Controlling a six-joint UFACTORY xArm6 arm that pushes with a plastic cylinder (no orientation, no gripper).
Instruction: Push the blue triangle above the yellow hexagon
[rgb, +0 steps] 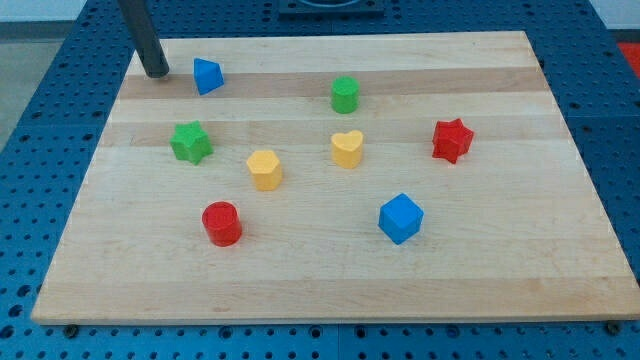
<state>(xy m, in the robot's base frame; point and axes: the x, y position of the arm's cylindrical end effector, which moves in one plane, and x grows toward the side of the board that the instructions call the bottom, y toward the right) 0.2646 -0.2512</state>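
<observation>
The blue triangle (207, 76) lies near the board's top left. The yellow hexagon (265, 169) lies left of the board's middle, below and to the right of the triangle. My tip (156, 72) rests on the board just left of the blue triangle, with a small gap between them. The dark rod rises from the tip out of the view's top.
A green star (190, 142) lies left of the yellow hexagon. A green cylinder (345, 94), a yellow heart (347, 148), a red star (452, 139), a blue cube (401, 218) and a red cylinder (222, 223) are spread over the wooden board (500, 280).
</observation>
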